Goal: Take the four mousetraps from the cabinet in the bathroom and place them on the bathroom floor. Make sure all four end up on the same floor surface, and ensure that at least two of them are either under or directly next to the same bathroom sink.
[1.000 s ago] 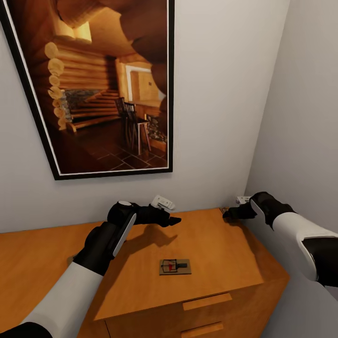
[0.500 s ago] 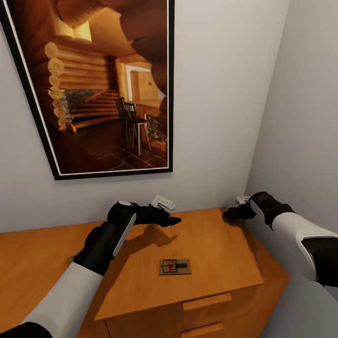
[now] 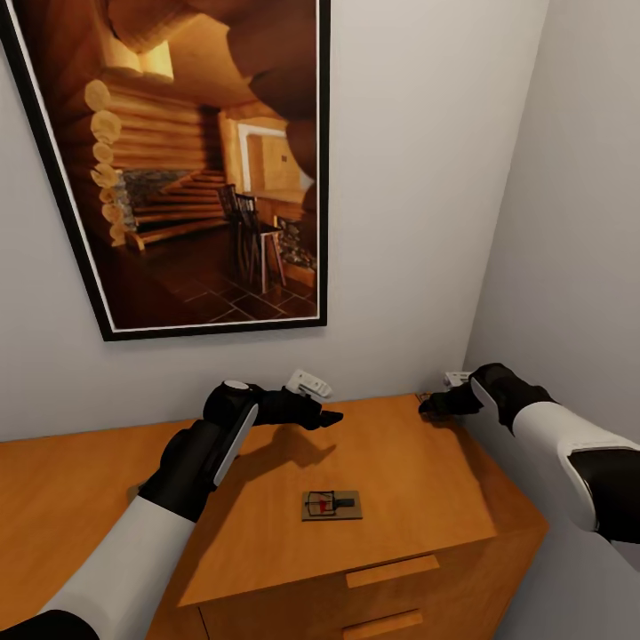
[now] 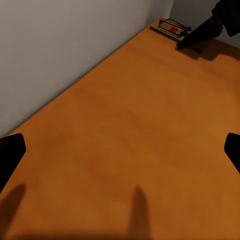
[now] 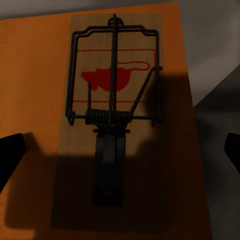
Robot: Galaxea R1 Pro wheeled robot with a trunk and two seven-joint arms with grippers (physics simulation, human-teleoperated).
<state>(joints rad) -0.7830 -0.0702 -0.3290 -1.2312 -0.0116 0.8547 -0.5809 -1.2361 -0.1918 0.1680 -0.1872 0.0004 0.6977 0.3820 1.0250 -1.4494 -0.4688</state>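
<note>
My right hand [image 3: 427,407] hovers over the back right corner of the cabinet [image 3: 267,551] top, right where the two walls meet. The corner mousetrap [image 5: 116,122] sits directly under it in the right wrist view, centred between the two fingertips [image 5: 10,155], which stand wide apart at either edge with nothing held. In the left wrist view the same trap [image 4: 171,29] lies flat against the wall line, with the right hand's tip just beside it.

My left hand [image 3: 331,416] is spread open and empty above the middle of the top, its fingertips [image 4: 10,155] apart. A second mousetrap [image 3: 331,505] lies nearer the front edge, well clear of both hands.

Step in hand, I judge: grasp the corner trap. To do it well:
- keep the board centred and come straight down, fingers across its short sides
- close on the wood edges, not the wire spring or bar
- the board is thin and flat, so get the tips down to the surface or they slide over it
- the wall is close, so watch wrist clearance and lift straight up before pulling back

The left hand can take the front trap after.
</note>
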